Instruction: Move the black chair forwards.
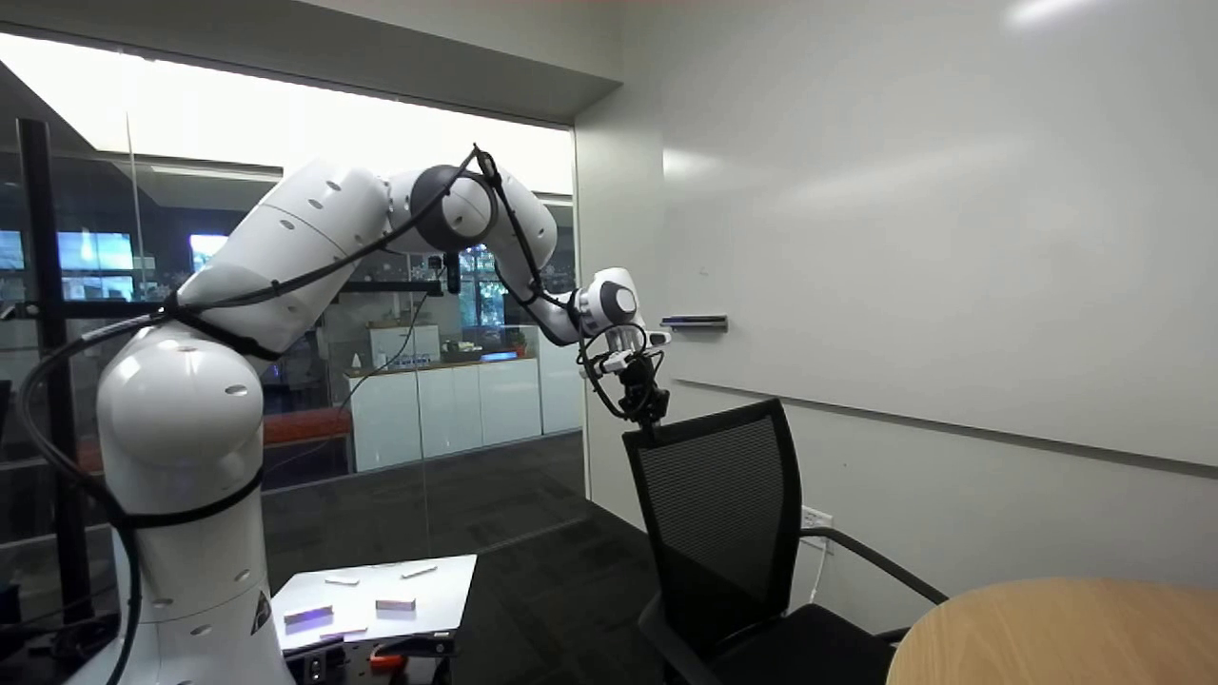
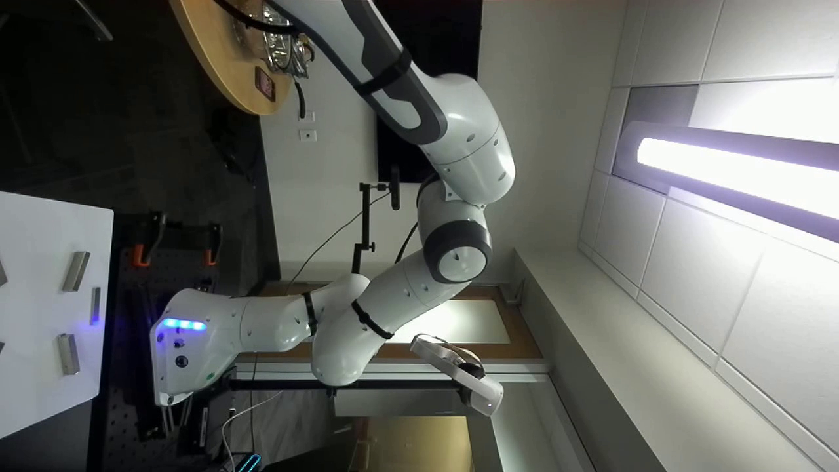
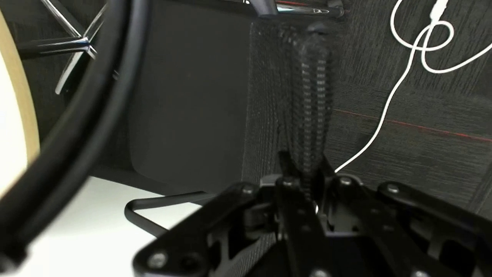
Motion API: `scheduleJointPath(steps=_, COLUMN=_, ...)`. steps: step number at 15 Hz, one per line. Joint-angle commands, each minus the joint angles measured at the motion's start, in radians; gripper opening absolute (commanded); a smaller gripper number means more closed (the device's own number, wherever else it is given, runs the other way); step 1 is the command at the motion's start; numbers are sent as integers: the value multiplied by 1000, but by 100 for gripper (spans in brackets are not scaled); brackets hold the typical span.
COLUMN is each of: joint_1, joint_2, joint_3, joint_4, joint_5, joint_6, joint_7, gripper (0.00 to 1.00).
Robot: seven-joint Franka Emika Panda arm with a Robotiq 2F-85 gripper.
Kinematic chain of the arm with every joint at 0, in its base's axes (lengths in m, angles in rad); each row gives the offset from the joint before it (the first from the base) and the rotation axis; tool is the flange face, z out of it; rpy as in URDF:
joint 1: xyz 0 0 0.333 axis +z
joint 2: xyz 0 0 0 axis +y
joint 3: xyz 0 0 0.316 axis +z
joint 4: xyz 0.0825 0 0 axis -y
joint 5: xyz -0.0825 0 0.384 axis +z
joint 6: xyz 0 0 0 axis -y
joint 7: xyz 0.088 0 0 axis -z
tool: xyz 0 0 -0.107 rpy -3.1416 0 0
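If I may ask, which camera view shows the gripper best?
The wrist view, because the gripper is close up there, closed on the black chair. In an exterior view the gripper is small, at the top of the backrest. An exterior view where the arm runs off the top edge omits the gripper.

in an exterior view my gripper (image 1: 652,428) is straddling the top edge of the chair (image 1: 723,514), right of the right edge of the counter (image 1: 452,409); the table (image 1: 1066,637) is standing farther right. before the counter's left front corner, blocks (image 1: 395,604) are lying on a board (image 1: 442,595), my arm (image 1: 190,409) standing left.
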Motion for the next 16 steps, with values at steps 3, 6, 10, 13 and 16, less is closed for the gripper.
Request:
scheduleJointPath(steps=3, joint_1=-29, joint_2=26, joint_3=-66, joint_4=59, joint_5=40, joint_6=6, joint_7=111, gripper=4)
scheduleJointPath(steps=6, joint_1=-35, joint_2=16, joint_3=-86, joint_4=47, joint_5=56, joint_6=11, joint_7=142, gripper=4)
scheduleJointPath(steps=10, joint_1=-43, joint_2=10, joint_3=-110, joint_4=37, joint_5=68, joint_6=20, joint_7=160, gripper=4)
scheduleJointPath(steps=13, joint_1=-50, joint_2=11, joint_3=-124, joint_4=36, joint_5=70, joint_6=33, joint_7=158, gripper=4)
scheduleJointPath(steps=16, joint_1=-68, joint_2=5, joint_3=-132, joint_4=21, joint_5=77, joint_6=67, joint_7=150, gripper=4)
